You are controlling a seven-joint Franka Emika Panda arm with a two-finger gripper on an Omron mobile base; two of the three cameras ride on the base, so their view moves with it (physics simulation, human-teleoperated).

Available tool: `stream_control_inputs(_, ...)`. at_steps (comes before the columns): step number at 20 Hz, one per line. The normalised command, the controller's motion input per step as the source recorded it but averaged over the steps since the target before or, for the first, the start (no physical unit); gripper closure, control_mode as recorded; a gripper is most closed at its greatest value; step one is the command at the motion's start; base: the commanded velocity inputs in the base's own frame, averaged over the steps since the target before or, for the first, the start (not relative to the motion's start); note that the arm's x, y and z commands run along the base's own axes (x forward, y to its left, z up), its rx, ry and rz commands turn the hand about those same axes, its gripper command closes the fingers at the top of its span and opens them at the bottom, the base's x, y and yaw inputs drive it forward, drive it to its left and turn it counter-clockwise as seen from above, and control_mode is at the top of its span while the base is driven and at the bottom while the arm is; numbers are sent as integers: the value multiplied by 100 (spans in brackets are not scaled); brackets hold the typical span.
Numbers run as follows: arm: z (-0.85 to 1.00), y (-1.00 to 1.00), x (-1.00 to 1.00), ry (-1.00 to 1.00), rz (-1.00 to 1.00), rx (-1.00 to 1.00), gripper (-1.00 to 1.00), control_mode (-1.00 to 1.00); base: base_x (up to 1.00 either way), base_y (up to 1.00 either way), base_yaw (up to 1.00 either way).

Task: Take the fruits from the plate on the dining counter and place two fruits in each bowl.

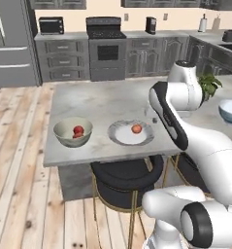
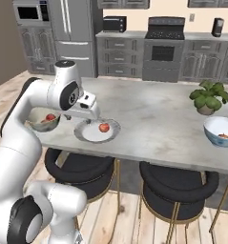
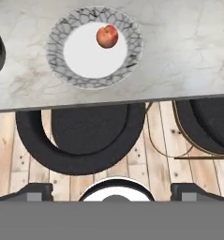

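- One fruit (image 3: 107, 36) is left on the plate (image 3: 62, 65), off-centre near the patterned rim. It looks like the last one waiting to be moved.
- The plate sits near the front edge of the dining counter (image 1: 103, 99), between the two bowls but much closer to the beige-grey one.
- The beige-grey bowl (image 1: 61, 137) stands just beside the plate. It holds two red fruits (image 1: 78, 131) touching each other, so I'd judge that bowl has its share.
- The white and light-blue bowl (image 2: 215, 136) is well apart, further along the counter. One fruit (image 2: 223, 136) shows inside it, so it appears to be one short.
- By my count: four fruits, two bowls, one plate.
- The gripper (image 2: 95, 116) hangs above the counter's front edge beside the plate, holding nothing that I can see. In the hand view the dark tips stand far apart at the two lower corners, so the jaws are spread wide, presumably ready to come down on the last fruit.
- A potted plant (image 2: 208, 97) stands near the blue bowl, worth steering round on the carry.
- Two black stools (image 2: 77, 167) are tucked under the counter.
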Motion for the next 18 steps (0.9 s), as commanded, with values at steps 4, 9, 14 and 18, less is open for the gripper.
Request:
stream_control_inputs(4,0,0,0,0,0,0,-100,100,38,-58,0)
stream_control_inputs(9,0,0,0,0,0,0,-100,100,55,-9,0)
stream_control_inputs(14,0,0,0,0,0,0,-100,100,67,1,0)
stream_control_inputs(18,-15,25,67,3,0,0,-100,-100,18,4,0)
